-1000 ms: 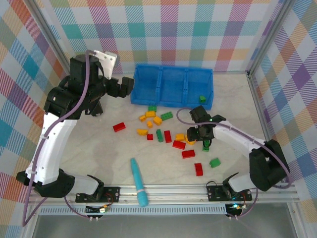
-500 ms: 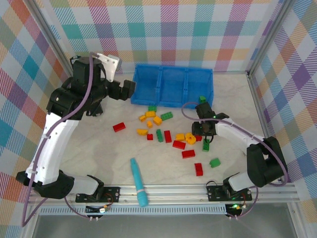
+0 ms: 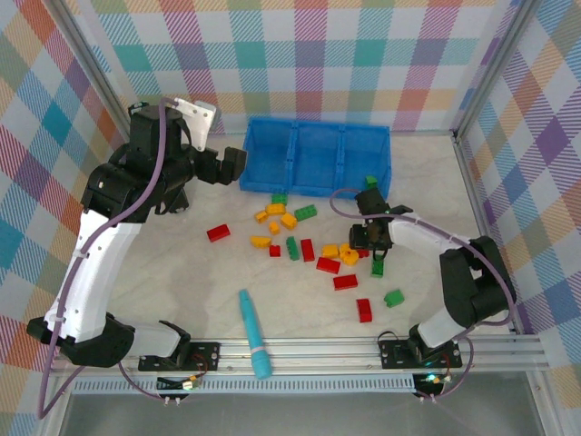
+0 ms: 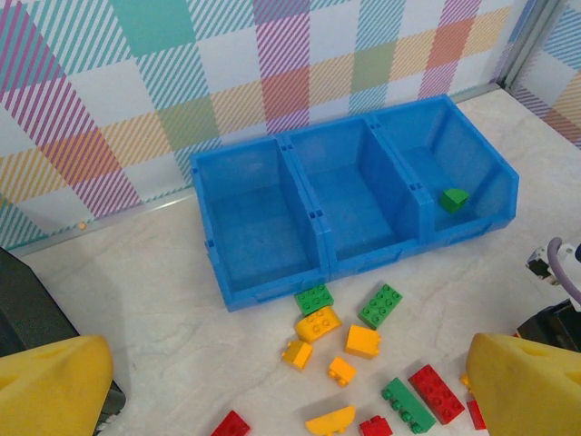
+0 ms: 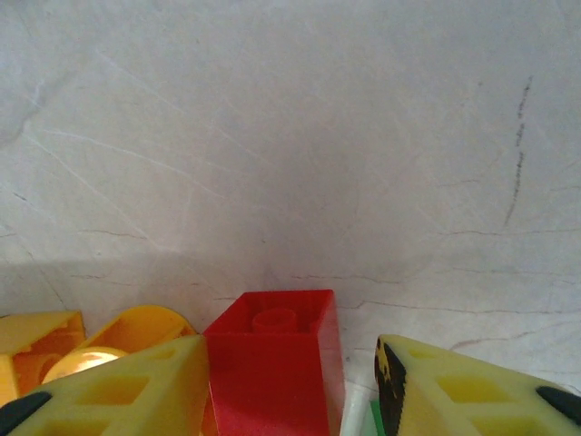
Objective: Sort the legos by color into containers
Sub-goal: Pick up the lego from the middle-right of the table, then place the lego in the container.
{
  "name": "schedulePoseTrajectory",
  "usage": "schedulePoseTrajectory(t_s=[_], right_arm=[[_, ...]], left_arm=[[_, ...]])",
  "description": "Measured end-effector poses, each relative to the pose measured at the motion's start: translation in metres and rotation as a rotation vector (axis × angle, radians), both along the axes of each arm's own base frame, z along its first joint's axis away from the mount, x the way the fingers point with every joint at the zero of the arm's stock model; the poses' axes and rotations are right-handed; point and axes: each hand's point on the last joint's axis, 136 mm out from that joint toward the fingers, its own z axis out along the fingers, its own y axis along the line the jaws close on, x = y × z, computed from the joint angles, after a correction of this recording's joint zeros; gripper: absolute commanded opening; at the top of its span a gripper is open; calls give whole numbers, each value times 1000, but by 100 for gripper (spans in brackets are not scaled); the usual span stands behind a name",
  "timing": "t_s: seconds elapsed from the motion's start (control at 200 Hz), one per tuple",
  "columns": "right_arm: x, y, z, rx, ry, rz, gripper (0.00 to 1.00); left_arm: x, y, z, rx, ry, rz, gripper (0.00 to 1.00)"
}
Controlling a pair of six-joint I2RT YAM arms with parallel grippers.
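- Left fingers (image 4: 54, 381), bright yellow, stand spread wide with nothing between them. From overhead they hang just off the left end of the blue three-compartment bin (image 4: 263, 289).
- Right fingers (image 5: 118, 386) bracket a red brick (image 5: 272, 368) on the white marbled desk (image 5: 290, 136). One finger lies against the brick and a thin strip of light shows beside the other. Whether the brick is truly pinched cannot be told.
- Two yellow-orange bricks (image 5: 136, 327) sit just beside the red brick in the right wrist view, partly behind the finger that touches it.
- At the far side of the desk the bin stands close to the plaid wall (image 3: 318, 54). A single green cube brick (image 4: 454, 199) lies in its right compartment.
- Loose bricks are scattered on the desk in front of the bin. A green flat brick (image 4: 314, 298) lies nearly against the front wall, with a yellow-orange cluster (image 4: 318, 323) just beside it and redder pieces nearer the arms.
- One stray red brick (image 3: 218, 232) lies apart on the left of the scatter.
- An outlying green brick (image 3: 393, 297) and an outlying red brick (image 3: 364, 310) lie near each other, closest to the right arm's base.
- The teal cylinder (image 3: 254, 334) lies lengthwise near the front rail, between the two arm bases.
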Motion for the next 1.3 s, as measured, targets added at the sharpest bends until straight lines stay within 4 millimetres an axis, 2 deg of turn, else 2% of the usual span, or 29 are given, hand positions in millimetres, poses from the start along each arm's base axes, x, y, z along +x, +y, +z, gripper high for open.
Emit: schedulePoseTrajectory(t_s=[0.11, 0.27, 0.675, 1.01, 1.09, 1.155, 1.21, 1.3], right_arm=[[-1, 0, -8, -9, 23, -1, 52], [2, -1, -10, -10, 25, -6, 48], [4, -3, -10, -11, 25, -13, 34], [-1, -7, -7, -32, 53, -14, 30], [1, -8, 0, -40, 55, -6, 30], [10, -5, 13, -36, 34, 4, 30], [20, 0, 28, -28, 1, 18, 30], [45, 10, 65, -7, -86, 48, 30]], left_arm=[[0, 0, 0, -1, -1, 0, 100], [-1, 1, 1, -1, -2, 0, 100], [-1, 0, -1, 2, 2, 1, 100], [-3, 2, -2, 6, 1, 2, 100], [-5, 3, -1, 4, -4, 1, 100], [-6, 4, 0, 4, -7, 2, 100], [-7, 4, 1, 3, -10, 3, 100], [-8, 6, 2, 6, -16, 7, 100]])
